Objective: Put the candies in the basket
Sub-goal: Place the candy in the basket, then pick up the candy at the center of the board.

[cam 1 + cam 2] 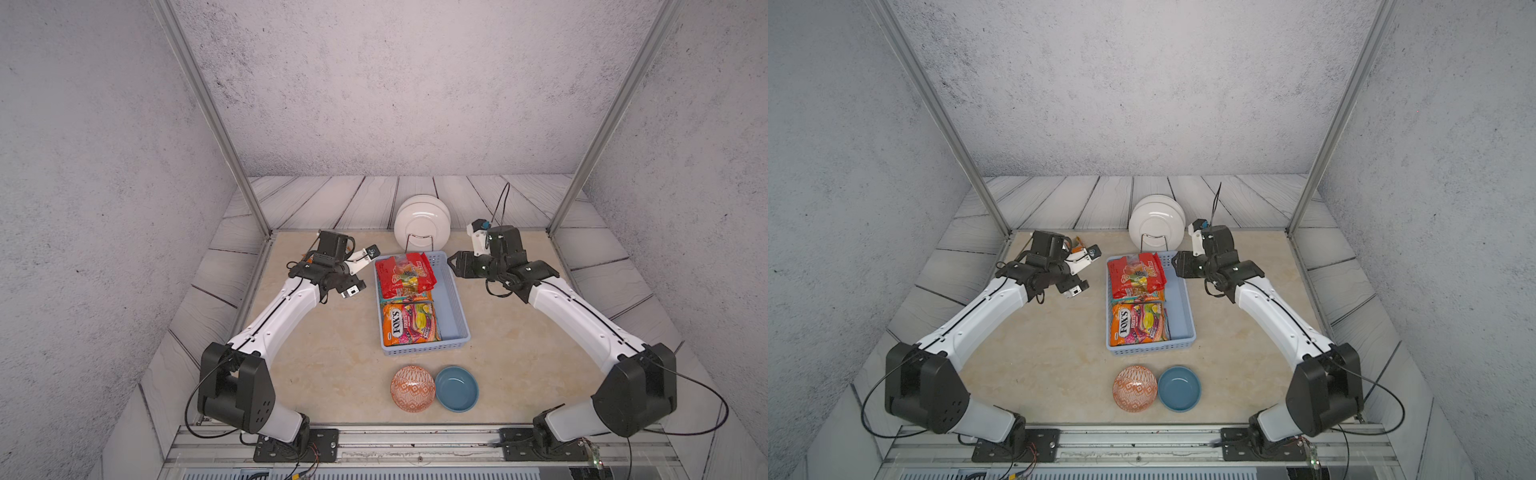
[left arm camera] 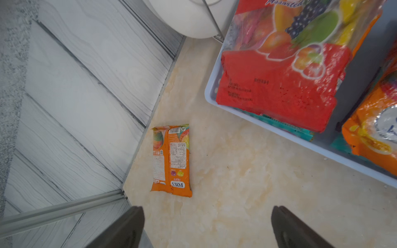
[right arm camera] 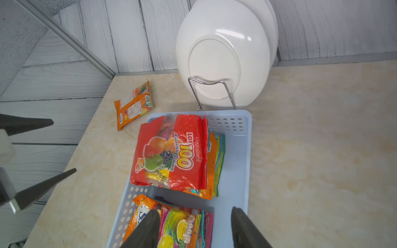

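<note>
1. In both top views, a light blue perforated basket point(image 1: 451, 307) sat in the middle of the frame on a beige marbled worktop point(image 1: 332, 353).
2. A red "LOT 100" gummy bag point(image 1: 405, 274) lay in the basket's far half, on top of a stack of other candy bags whose orange, teal and green edges point(image 3: 219, 163) showed at one side.
3. An orange FOX'S Fruits bag point(image 1: 409, 324) lay in the basket's near half, also on top of other bags. The strip along the basket's right side was bare.
4. One small orange FOX'S bag point(image 2: 171, 161) lay outside the basket, flat on the worktop with its printed back up. It was close to the worktop's edge and apart from the basket's corner.
5. The left hand point(image 2: 207, 208) hovered left of the basket above the worktop, its fingers spread wide and gripping nothing.
6. The right hand point(image 3: 194, 210) hovered over the basket's upper right rim. Its fingers were parted and nothing was between them.
7. White plates point(image 1: 422, 222) stood upright in a wire rack just behind the basket.
8. Below the basket in the frame, an orange patterned bowl point(image 1: 412, 388) and a blue bowl point(image 1: 457, 388) sat side by side.
</note>
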`<move>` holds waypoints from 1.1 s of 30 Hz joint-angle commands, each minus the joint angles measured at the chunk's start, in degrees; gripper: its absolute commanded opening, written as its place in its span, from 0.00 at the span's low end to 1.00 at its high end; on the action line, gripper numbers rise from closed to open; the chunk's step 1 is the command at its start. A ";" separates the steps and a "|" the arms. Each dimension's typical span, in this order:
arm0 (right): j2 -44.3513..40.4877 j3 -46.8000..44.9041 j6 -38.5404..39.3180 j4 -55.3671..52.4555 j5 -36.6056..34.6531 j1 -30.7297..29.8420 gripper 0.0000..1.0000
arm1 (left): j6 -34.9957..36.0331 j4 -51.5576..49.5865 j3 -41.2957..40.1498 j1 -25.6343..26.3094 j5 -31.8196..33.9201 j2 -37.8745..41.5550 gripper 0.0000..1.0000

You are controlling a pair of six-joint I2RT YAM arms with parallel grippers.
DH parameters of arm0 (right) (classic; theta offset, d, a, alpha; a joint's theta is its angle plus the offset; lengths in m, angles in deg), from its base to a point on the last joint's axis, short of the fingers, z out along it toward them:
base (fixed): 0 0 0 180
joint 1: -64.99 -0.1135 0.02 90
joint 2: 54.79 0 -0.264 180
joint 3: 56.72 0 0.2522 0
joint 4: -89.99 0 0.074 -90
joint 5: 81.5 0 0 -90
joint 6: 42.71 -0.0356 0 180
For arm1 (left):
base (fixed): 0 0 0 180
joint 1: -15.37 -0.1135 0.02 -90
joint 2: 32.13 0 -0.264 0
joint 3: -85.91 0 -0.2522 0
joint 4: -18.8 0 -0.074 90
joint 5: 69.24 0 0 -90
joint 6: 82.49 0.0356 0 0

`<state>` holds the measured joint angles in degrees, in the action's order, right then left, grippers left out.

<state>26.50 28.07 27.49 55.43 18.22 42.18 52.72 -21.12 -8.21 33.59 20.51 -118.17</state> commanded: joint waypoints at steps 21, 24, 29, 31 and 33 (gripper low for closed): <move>-33.93 -27.74 15.91 3.07 -19.52 0.41 0.95 | 1.36 -3.29 17.10 -8.69 5.33 -24.91 0.94; -36.92 -30.54 16.52 4.60 -20.58 0.44 0.96 | 2.11 -3.06 18.57 -8.91 6.74 -27.36 0.93; -40.92 -34.15 18.06 7.11 -22.59 0.40 0.99 | -0.62 -8.44 26.89 -9.07 8.34 -33.05 0.90; -41.89 -35.35 18.85 8.45 -23.65 0.45 0.99 | -1.15 -10.04 29.85 -9.01 8.62 -35.55 0.91; -42.91 -36.19 19.56 9.92 -23.59 0.52 0.99 | -1.93 -11.69 32.91 -8.90 9.64 -38.16 0.90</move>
<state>-14.70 -7.32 45.33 61.71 -3.31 42.46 52.48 -28.79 21.34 24.95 28.55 -153.74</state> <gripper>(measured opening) 0.993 0.903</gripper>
